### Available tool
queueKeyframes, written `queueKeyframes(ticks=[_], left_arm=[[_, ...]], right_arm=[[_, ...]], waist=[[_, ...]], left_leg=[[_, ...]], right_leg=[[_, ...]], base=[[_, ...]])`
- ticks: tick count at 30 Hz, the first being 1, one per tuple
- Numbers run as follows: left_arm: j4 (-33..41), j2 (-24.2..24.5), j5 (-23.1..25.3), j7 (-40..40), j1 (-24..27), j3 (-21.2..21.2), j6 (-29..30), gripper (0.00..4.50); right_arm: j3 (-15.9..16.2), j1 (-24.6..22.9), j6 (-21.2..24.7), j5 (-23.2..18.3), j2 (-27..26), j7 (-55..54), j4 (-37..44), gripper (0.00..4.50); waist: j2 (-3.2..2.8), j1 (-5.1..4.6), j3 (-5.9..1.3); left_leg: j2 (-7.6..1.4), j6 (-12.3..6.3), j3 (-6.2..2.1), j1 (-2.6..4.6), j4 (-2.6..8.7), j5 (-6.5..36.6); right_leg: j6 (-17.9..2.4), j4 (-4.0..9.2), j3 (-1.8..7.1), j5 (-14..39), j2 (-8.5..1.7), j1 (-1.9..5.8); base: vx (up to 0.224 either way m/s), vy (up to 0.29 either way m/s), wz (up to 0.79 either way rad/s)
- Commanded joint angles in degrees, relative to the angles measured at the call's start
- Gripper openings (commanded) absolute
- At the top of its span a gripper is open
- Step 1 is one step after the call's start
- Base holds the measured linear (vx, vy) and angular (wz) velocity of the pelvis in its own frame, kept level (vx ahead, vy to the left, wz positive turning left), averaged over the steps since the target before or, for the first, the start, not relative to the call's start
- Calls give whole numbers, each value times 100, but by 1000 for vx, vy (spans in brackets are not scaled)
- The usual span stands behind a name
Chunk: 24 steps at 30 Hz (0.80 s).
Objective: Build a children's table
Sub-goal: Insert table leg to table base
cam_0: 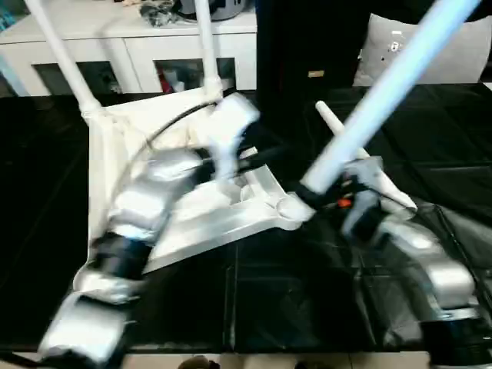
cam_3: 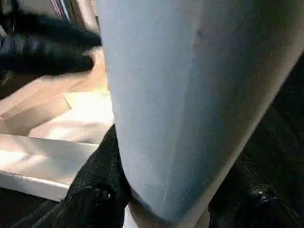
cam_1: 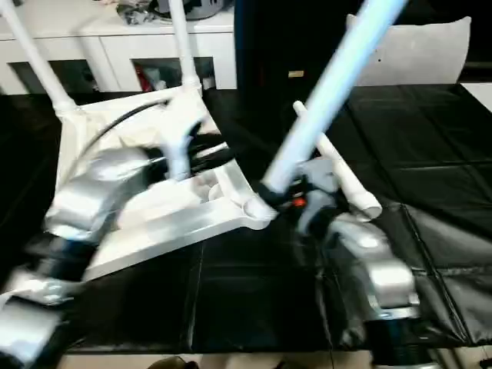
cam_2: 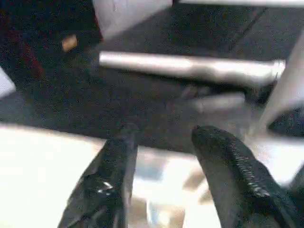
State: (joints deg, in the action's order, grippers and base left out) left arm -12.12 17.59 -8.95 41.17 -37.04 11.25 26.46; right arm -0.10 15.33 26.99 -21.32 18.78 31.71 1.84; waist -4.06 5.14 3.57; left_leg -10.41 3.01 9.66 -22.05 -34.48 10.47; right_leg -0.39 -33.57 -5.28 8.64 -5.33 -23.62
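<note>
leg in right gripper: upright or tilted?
Tilted. The leg leans away from its base at the tabletop's corner socket, in the right gripper.

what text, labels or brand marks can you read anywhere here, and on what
None can be read.
Small gold tag on the dark panel behind the tabletop: too small and blurred to read.
Small white tag on the grey cushion: no legible print.
Items in the white cabinet: coloured shapes, no readable words.
The leg in the right gripper carries no visible marking.
</note>
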Motion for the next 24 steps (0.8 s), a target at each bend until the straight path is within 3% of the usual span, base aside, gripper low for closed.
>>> queueKeyframes(ticks=[1,5,12,16,18,22,24], left_arm=[[-28,34,82,206,85,164,10,262],[-192,12,-11,717,442,442,-355,267],[-787,23,277,899,619,731,-777,267],[-1133,78,436,1020,622,889,-1126,249],[-1302,78,511,964,573,919,-1255,213],[-1500,78,627,1008,521,928,-1410,194],[-1524,76,607,1069,516,903,-1448,163]], right_arm=[[-34,14,75,78,55,-30,52,187],[-99,95,25,74,132,-8,-76,187],[-85,60,72,85,166,31,-11,187],[-64,-1,86,82,213,50,66,187],[-59,-14,75,101,244,60,71,187],[-59,-19,88,93,265,93,73,187],[-53,-11,96,89,268,111,71,187]], waist=[[48,2,-491],[71,14,-494],[70,-8,-471],[60,-13,-480],[40,-15,-484],[50,-11,-491],[60,-7,-495]], left_leg=[[-203,-196,-60,83,385,929],[-196,-280,-50,51,374,796],[-194,-237,-53,66,392,1019],[-190,-214,-53,74,389,1045],[-188,-219,-53,75,384,1030],[-195,-240,-54,72,381,984],[-202,-262,-53,67,379,962]], right_leg=[[-966,351,243,1455,-287,332],[-1044,333,251,1297,-302,349],[-880,404,240,1769,-308,342],[-865,398,246,1730,-302,340],[-864,399,245,1657,-296,338],[-939,376,245,1532,-304,347],[-985,366,245,1506,-315,354]], base=[[0,0,0],[0,0,0],[0,0,0],[0,0,0],[0,0,0],[0,0,0],[0,0,0]])
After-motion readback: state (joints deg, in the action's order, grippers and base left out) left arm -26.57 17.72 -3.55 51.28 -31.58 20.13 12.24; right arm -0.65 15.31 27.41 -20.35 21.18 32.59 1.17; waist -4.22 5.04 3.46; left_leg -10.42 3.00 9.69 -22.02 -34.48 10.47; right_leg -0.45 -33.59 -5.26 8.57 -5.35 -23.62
